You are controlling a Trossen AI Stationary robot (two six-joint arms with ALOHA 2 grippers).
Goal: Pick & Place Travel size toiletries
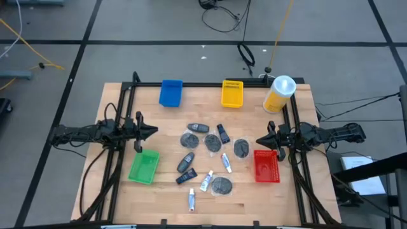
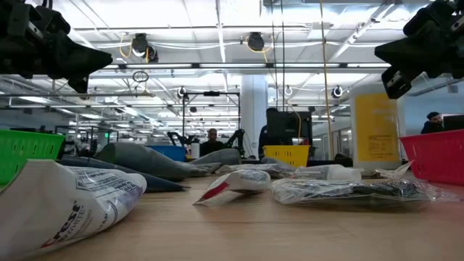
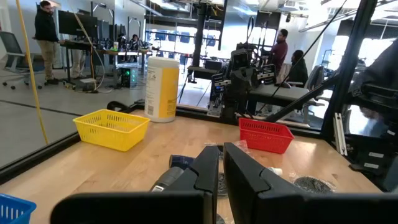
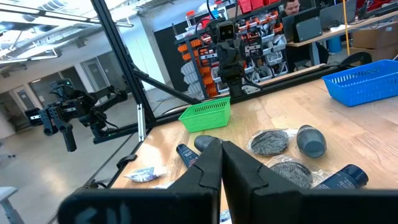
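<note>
The travel size toiletries lie loose on the middle of the wooden table: dark grey discs [image 1: 213, 142], small dark bottles [image 1: 186, 163] and white tubes with blue marks [image 1: 206, 181]. My left gripper [image 1: 154, 131] hovers shut above the table, left of the pile and above the green tray's far end. My right gripper [image 1: 258, 140] hovers shut to the right of the pile, by the red tray's far end. The right wrist view shows a disc [image 4: 270, 142] and a dark bottle [image 4: 311, 140] ahead of the shut fingers [image 4: 221, 163]. In the left wrist view a dark bottle [image 3: 174, 175] lies just past the fingers.
Four trays ring the pile: blue [image 1: 171, 93] and yellow [image 1: 233, 93] at the far side, green [image 1: 144, 166] at the left, red [image 1: 266, 165] at the right. A big yellow bottle [image 1: 278, 94] stands at the far right corner. Black frame rails run along both sides.
</note>
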